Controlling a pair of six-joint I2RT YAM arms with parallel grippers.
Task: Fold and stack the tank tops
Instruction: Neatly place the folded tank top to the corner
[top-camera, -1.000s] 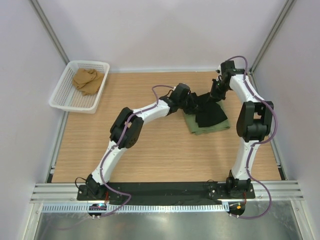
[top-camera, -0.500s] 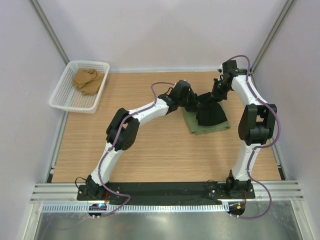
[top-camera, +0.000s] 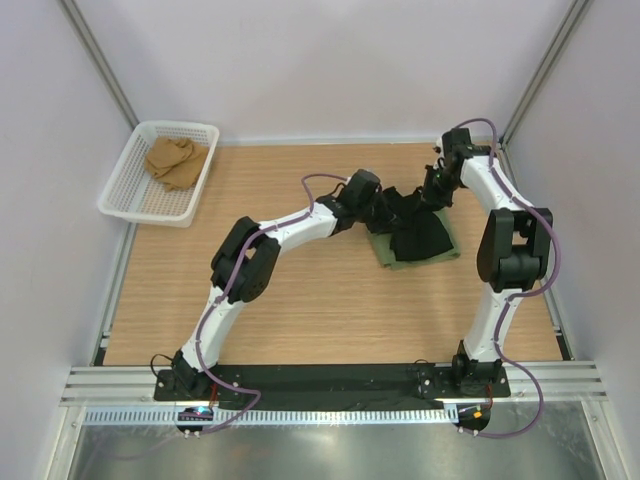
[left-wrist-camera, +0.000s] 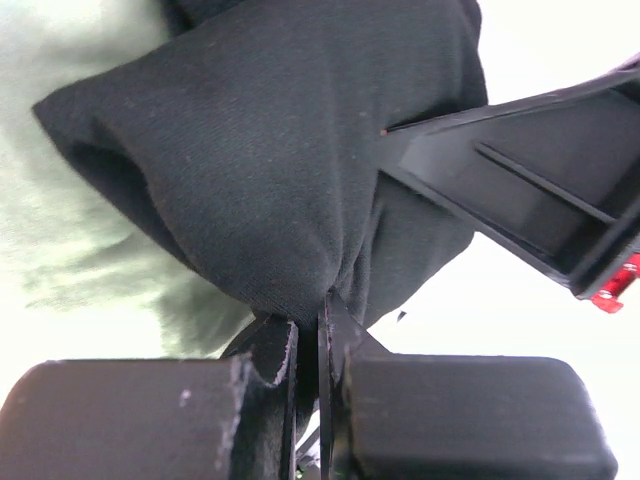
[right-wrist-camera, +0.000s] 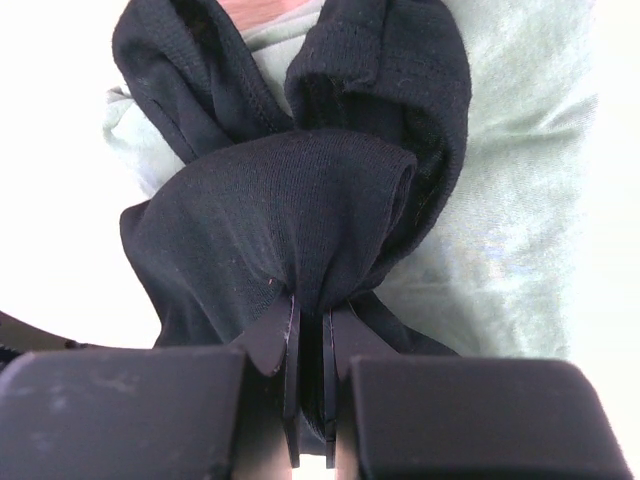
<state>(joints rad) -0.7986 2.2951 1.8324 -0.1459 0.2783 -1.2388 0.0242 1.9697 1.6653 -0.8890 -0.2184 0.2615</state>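
— While both arms reach over the far right part of the desk (top-camera: 300, 300), what do they have hold of?

— One garment between them. The left fingers (left-wrist-camera: 272, 352) are clenched on a bunched fold of the black tank top (top-camera: 420, 235). The right fingers (right-wrist-camera: 272, 345) are pinched tight on another gathered bit of it. In both wrist views the cloth is squeezed into the narrow slit.

— Why two grips so close together?

— Judging by the task, they are carrying one edge across as a fold. A limp top needs two held points to go over straight rather than roping up. The rest of the black cloth drapes down onto the olive green tank top (top-camera: 384, 252), which lies flat on the desk directly beneath. That looks to be where the stack is meant to go.

— Is the black one neatly folded?

— Not yet, one would say. The right wrist view shows its straps and loops bunched up, with green showing out around them.

— Anything else about?

— A white mesh basket (top-camera: 146, 216) sits at the far left corner, well apart, with a tan cloth (top-camera: 176, 160) crumpled in it. It is no hindrance. The crowding comes from the arms themselves, since the two wrists are near each other. In the left wrist view a black angular part, likely the other arm's finger, looms just beside the cloth.
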